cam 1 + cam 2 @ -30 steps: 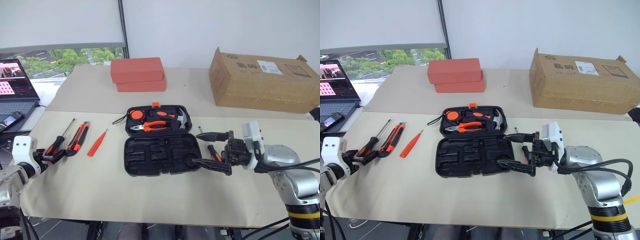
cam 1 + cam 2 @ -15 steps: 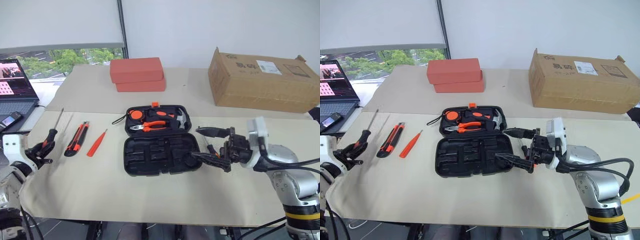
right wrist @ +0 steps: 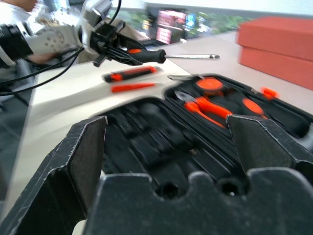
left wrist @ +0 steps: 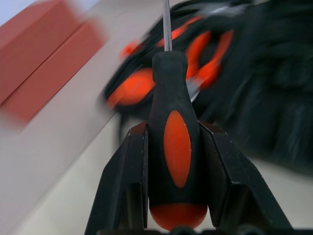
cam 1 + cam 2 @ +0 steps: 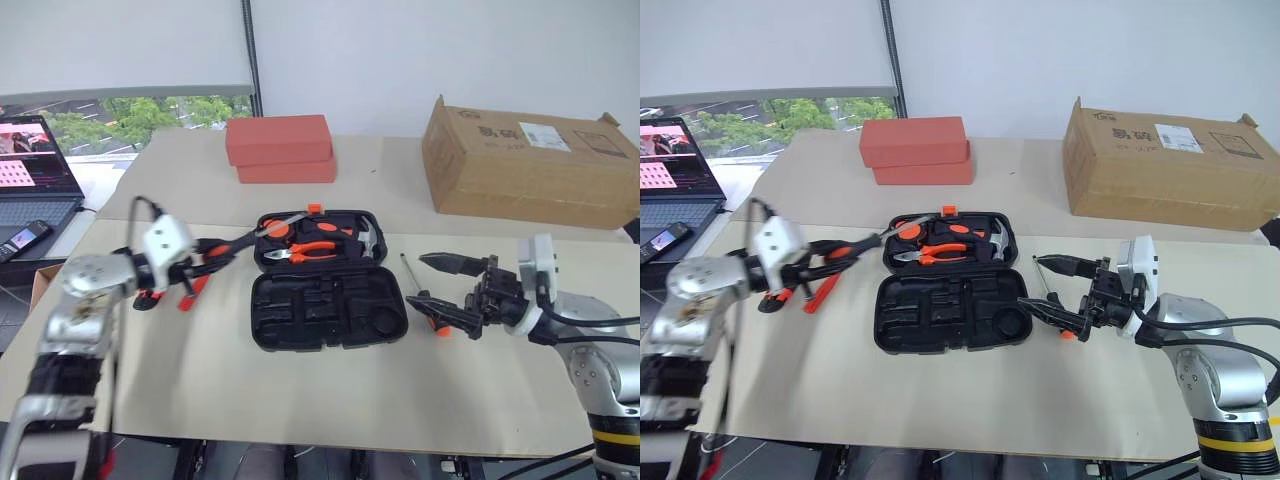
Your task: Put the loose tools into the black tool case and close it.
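L gripper (image 5: 205,262) has its jaws clamped on the handle of a red-and-black-handled steel-shaft screwdriver (image 5: 235,246), held off the worktop (image 5: 300,390) w/ the shaft pointing toward the far half of the black moulded-plastic hinged tool case (image 5: 325,305); the tip shows over that half's far edge, left of its middle. In the L wrist view the handle (image 4: 176,147) sits squarely between the two black fingers (image 4: 124,191).

The case lies open in the middle of the paper-covered worktop: the far half holds orange-handled pliers (image 5: 310,250) and a hammer (other bits too small to tell), the near half shows bare shaped recesses.

R gripper (image 5: 450,285) hovers just to the right of the case, jaws wide apart, nothing between them. Beneath it on the worktop lies a second red-and-black screwdriver (image 5: 418,295), shaft pointing away from the robot.

Left of the case, partly behind the L gripper, lie a red-and-black utility knife (image 5: 772,300) and a slim all-red pen-like tool (image 5: 820,291).

Further back: two stacked red-orange boxes (image 5: 280,148), a brown cardboard box (image 5: 525,170) on the right; an open laptop (image 5: 35,170) at the far left.
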